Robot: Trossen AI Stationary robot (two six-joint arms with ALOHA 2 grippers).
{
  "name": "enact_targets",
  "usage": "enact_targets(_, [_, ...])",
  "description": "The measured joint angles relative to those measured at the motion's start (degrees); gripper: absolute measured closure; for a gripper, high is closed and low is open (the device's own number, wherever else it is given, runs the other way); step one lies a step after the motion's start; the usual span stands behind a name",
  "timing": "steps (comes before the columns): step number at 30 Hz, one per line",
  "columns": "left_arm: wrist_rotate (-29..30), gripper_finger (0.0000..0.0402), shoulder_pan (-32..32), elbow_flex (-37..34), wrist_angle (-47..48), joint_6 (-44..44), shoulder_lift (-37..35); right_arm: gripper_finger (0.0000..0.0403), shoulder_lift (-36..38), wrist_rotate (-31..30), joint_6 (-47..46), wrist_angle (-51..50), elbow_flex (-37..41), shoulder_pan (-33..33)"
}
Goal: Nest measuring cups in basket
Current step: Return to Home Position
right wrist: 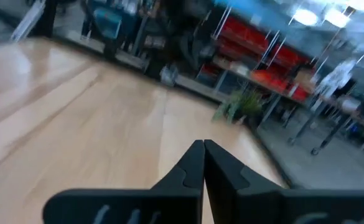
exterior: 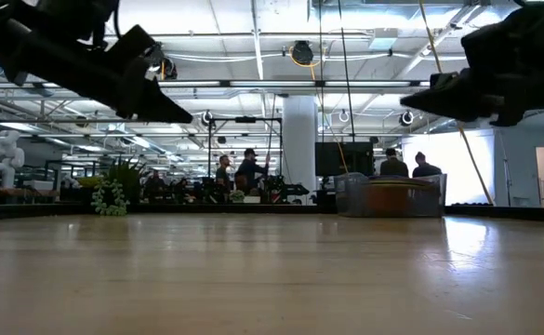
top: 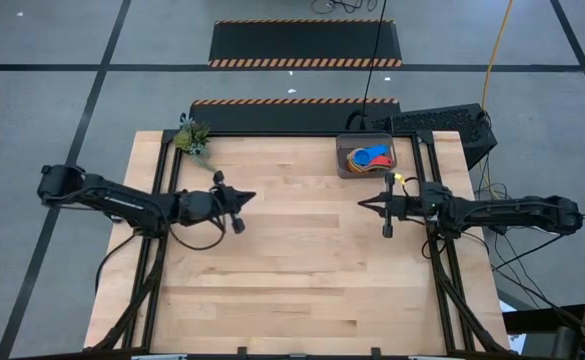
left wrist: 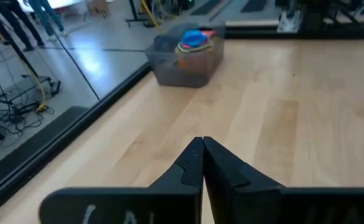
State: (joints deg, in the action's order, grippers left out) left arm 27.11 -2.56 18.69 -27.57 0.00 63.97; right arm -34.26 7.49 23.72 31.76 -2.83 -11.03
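Nested, blue uppermost, the measuring cups sit in the basket by the far edge of the tabletop, right of centre, its long side along that edge. The left tool and right tool hover mid-tabletop, each pressed together, tips facing

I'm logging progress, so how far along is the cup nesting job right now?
Looks done: the measuring cups sit nested in the basket. Nothing in hand: left gripper and right gripper hang shut over the table. No loose cups in view.
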Motion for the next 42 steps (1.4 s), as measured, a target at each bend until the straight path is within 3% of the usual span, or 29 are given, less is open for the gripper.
enact_targets(13, [1.52,0.0387,0.02,-8.07,0.35,-1.47,-13.04,0.0403,1.5,0.01,0.01,2.4,1.18,-0.02])
enact_targets(18, [1.54,0.0398,-0.36,-8.98,0.59,-1.83,-14.63,0.0403,3.14,-0.19,-0.6,4.52,1.22,-0.02])
enact_targets(24, [3.48,0.0387,-1.0,-8.98,0.79,-1.83,-14.65,0.0403,4.78,-3.08,-9.63,6.96,1.28,0.0])
enact_targets(35, [3.54,0.0386,-1.01,-9.17,2.12,0.77,-17.82,0.0403,5.02,-3.23,-9.43,3.11,1.31,2.47])
enact_targets(42, [1.03,0.0397,-1.01,-14.84,-6.36,1.63,-21.02,0.0403,5.02,-3.21,-8.36,3.14,1.33,2.97])
